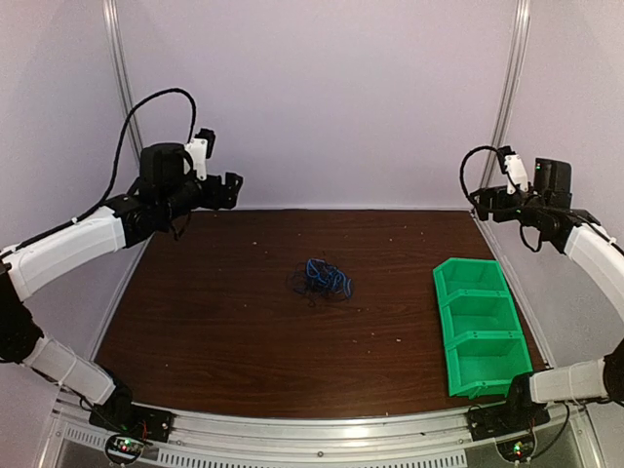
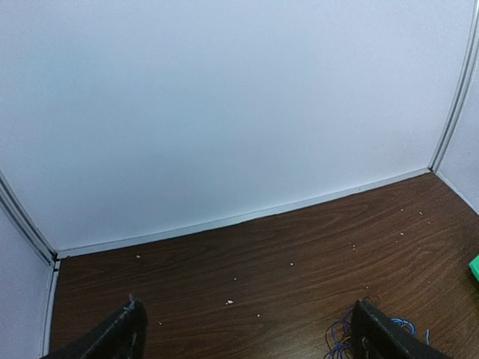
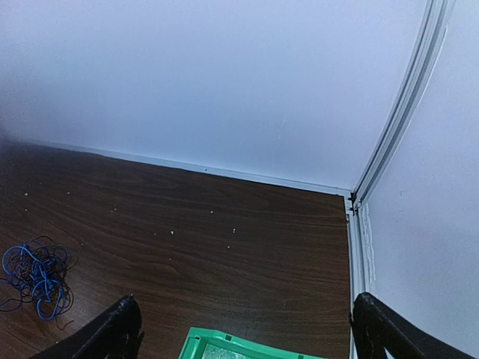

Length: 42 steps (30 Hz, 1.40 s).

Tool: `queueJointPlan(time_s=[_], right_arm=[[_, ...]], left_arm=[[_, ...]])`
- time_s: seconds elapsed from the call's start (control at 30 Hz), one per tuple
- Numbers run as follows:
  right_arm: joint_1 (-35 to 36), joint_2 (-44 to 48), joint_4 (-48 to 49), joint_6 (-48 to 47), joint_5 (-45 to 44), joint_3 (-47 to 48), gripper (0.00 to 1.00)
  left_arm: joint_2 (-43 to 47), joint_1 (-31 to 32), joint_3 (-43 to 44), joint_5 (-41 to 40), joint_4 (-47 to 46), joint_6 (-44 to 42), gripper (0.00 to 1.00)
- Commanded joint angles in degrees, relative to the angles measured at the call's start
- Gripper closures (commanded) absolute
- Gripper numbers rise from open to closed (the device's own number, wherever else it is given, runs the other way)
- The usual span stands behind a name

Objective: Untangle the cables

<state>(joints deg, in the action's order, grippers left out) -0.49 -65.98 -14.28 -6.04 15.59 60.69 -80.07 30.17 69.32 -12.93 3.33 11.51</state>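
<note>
The cables [image 1: 321,278] lie as one small tangle of blue and black wire on the middle of the dark wood table. Part of the tangle [image 2: 340,338] shows in the left wrist view just beside the right finger, and the cables [image 3: 36,275] sit at the left edge of the right wrist view. My left gripper [image 1: 230,187] hangs high over the far left of the table, open, nothing between its fingers. High at the far right, my right gripper [image 1: 485,200] is also open and empty. Both are well away from the tangle.
A green three-compartment bin [image 1: 478,327] stands on the right side of the table; its rim [image 3: 247,348] shows below the right gripper. White enclosure walls with metal corner posts [image 3: 397,112] surround the table. Small pale crumbs [image 2: 229,302] dot the far surface.
</note>
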Motion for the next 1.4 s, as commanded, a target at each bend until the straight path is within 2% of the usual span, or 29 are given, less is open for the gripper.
queueJointPlan(time_s=[0.0,0.07,0.2,0.27,0.37,0.43,0.57,0.77,0.87,1.1,1.37], right_arm=[[-0.47,1.7,1.35,-3.08,2.53,-2.41,0.01],[-0.56,1.36,1.08,-4.7,5.68,-2.81,0.01],[0.15,-1.03,0.85,-6.8,13.57,-2.04,0.03],[3.33,-3.13,-0.48,-8.93,14.75,-0.38,0.08],[8.21,-7.1,-3.13,-12.68,14.24,2.86,0.16],[11.79,-9.66,-5.4,-16.0,14.66,4.95,0.19],[19.24,-13.67,-7.58,-21.64,14.25,7.03,0.24],[27.81,-22.16,-10.88,-23.12,15.06,11.89,0.48],[29.18,-26.77,-10.59,-22.28,15.75,13.93,0.53],[31.76,-39.12,-13.16,-20.4,14.04,23.11,0.69],[32.78,-50.63,-17.16,-22.42,16.52,34.4,0.72]], left_arm=[[4.15,0.93,-5.73,4.95,-11.49,-1.54,0.03],[5.22,1.42,-7.61,9.9,-12.81,-2.86,0.06],[1.85,2.08,-5.15,12.75,-8.26,-3.13,0.23],[-0.49,2.21,-4.32,15.32,-8.18,-2.57,0.29],[-3.97,2.42,-3.8,17.73,-8.65,-0.16,0.31],[-7.14,2.5,-2.14,19.81,-6.97,0.05,0.33],[-12.57,2.54,1.03,25.04,-3.92,0.95,0.44],[-17.18,2.59,2.0,29.83,-3.89,4.79,0.51],[-19.3,2.69,3.09,33.07,-3.6,5.81,0.53],[-20.92,2.86,3.45,36.48,-3.6,8.44,0.47],[-21.97,2.96,4.26,36.93,-1.4,9.65,0.46]])
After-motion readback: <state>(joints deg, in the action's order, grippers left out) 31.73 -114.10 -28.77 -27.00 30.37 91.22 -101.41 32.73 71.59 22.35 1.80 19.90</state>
